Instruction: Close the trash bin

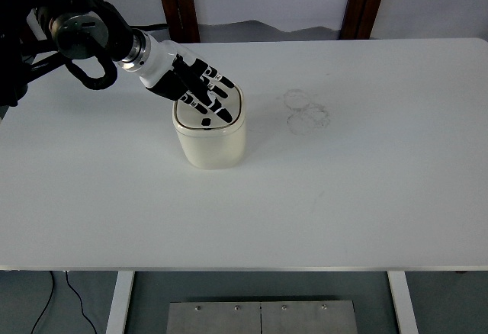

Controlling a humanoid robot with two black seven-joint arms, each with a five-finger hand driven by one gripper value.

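1. Head view, the task's thing: the cream trash bin [210,137] stands upright on the white table [343,197], left of centre and well back from the near edge. Its swing lid [221,113] looks level with the rim, showing only a thin dark seam around it, so I judge the bin closed or very nearly so.

2. Head view, the working hand: the left hand [194,90] comes in from the upper left on a black arm with a white wrist. Its fingers [216,96] are stretched out and slightly fanned, lying flat on the rear-left part of the lid; they pinch and hold nothing. It is a press with the flat of the hand, not a grasp.

3. The relation that matters: the lid lies directly under the fingers, with the bin's body below and slightly toward the near edge from the palm. Any further seating push would go down through the flat of the fingers. The bin is squat, with no clear long axis from this angle.

4. Which arm is nearer: only the left arm shows; the right arm is out of the picture, so the left is the only one placed to finish.

5. Elsewhere on the table: faint ring-shaped marks [305,111] lie to the right of the bin, well apart from it and off the hand's path.

6. Judgement: what remains appears to be confirming the lid sits flush and lifting the hand clear without tipping the bin.
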